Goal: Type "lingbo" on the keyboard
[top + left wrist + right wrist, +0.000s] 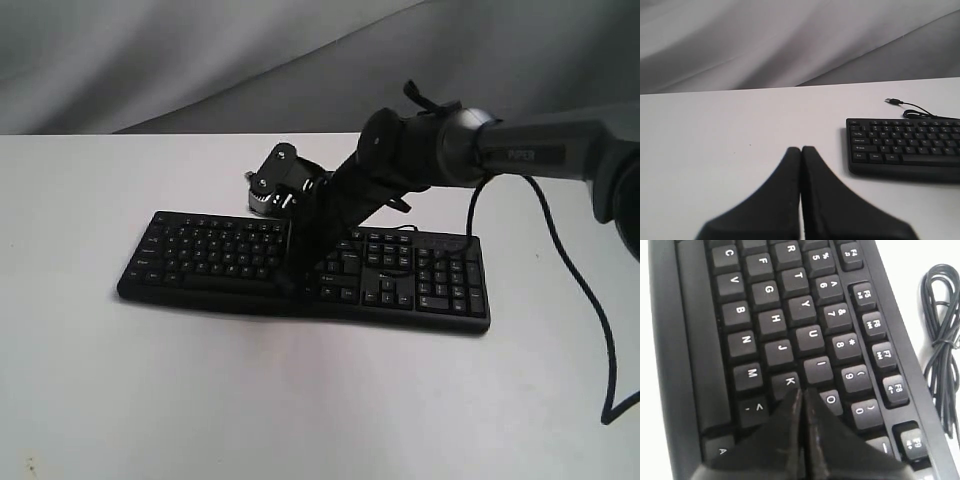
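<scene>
Near K on the keyboard (pixel 775 320), the right gripper (pixel 801 392), fingers (pixel 782 440) pressed together, should tap the probably light, springy keycaps squarely.

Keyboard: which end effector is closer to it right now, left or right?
Right. The right end effector is shut directly over the keyboard's letter keys, tips beside K. The left end effector, also shut, hangs over the table off the keyboard's end, apart from it.

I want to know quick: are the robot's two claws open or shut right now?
Left gripper: shut, holding nothing.
Right gripper: shut, empty, tips over the keyboard.
</scene>
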`<state>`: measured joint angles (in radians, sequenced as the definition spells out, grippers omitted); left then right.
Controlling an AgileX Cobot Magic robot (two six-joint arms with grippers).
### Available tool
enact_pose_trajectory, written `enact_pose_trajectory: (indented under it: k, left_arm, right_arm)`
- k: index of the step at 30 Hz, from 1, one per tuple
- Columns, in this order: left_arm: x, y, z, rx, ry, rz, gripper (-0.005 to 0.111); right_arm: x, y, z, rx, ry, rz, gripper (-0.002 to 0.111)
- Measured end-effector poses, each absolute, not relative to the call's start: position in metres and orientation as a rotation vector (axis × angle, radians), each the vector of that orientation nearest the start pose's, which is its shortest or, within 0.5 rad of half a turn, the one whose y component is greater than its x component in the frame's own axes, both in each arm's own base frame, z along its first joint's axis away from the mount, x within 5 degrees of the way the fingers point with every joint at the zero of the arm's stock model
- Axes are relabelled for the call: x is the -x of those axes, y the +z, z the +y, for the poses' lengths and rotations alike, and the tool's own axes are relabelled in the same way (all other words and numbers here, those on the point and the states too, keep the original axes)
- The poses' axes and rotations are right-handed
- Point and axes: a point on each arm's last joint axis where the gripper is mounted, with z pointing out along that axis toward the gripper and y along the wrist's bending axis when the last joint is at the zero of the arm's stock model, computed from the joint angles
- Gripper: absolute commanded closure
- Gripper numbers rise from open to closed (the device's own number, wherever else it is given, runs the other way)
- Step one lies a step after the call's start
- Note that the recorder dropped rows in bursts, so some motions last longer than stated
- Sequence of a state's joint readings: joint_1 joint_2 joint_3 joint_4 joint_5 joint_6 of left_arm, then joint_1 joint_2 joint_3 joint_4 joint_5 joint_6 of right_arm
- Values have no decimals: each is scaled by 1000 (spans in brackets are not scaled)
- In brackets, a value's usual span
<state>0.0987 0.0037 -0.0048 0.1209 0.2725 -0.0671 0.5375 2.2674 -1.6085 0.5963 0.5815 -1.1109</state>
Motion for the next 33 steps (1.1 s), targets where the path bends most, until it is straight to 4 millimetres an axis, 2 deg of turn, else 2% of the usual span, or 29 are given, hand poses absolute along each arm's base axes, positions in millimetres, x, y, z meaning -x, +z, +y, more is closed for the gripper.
enact_pose_trajectory:
  k: [1, 13, 20, 23, 27, 33]
  left_arm:
    - [-54, 190, 8, 67, 137, 1754, 106]
    - [-54, 190, 8, 67, 137, 1754, 106]
    - [-54, 190, 8, 67, 137, 1754, 106]
    - [-54, 190, 8, 67, 137, 1754, 106]
    - [-54, 190, 8, 67, 137, 1754, 106]
    - [-54, 190, 8, 67, 137, 1754, 106]
  right_arm:
    - [-394, 117, 267, 1489, 394, 2153, 108]
    - [-395, 119, 267, 1484, 399, 2154, 108]
    - [-408, 145, 278, 1459, 395, 2072, 108]
    - [-407, 151, 286, 1457, 400, 2049, 108]
    - [-406, 149, 288, 1452, 411, 2061, 108]
    - [-409, 132, 289, 1434, 405, 2088, 108]
